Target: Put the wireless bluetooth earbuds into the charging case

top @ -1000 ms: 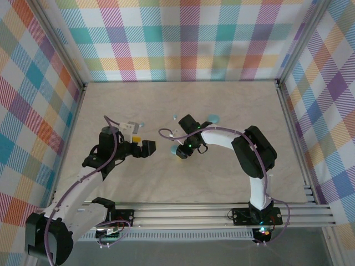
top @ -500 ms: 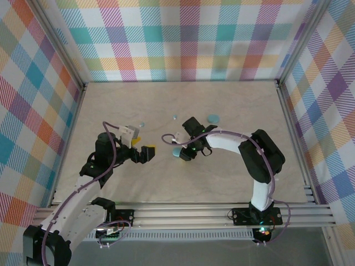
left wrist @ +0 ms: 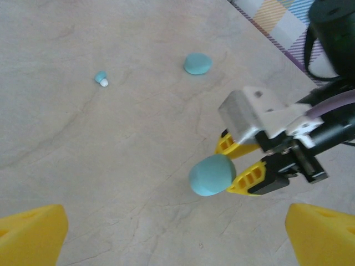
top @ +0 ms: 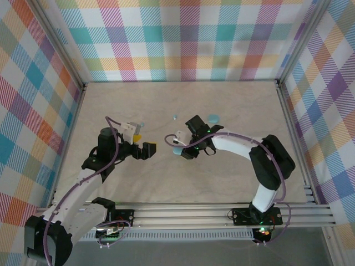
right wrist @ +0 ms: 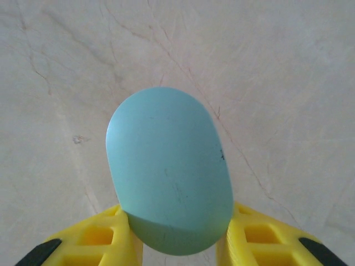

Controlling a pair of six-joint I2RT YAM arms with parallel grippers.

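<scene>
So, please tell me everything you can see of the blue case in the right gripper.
The case is a smooth, matte, pale blue-green oval, plastic by its look, with a few tiny dark specks. It looks closed. The right gripper clamps one end between its yellow fingers, and the rounded far end sticks out over the marbled table. Whether it rests on the table I cannot tell.

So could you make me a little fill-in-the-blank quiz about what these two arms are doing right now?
The right end effector is shut on a pale ___ oval case.
The left end effector is ___ and holds nothing.
A second case lies on the ___.
The fingers gripping the held case are ___.
Missing: blue; open; table; yellow.
</scene>
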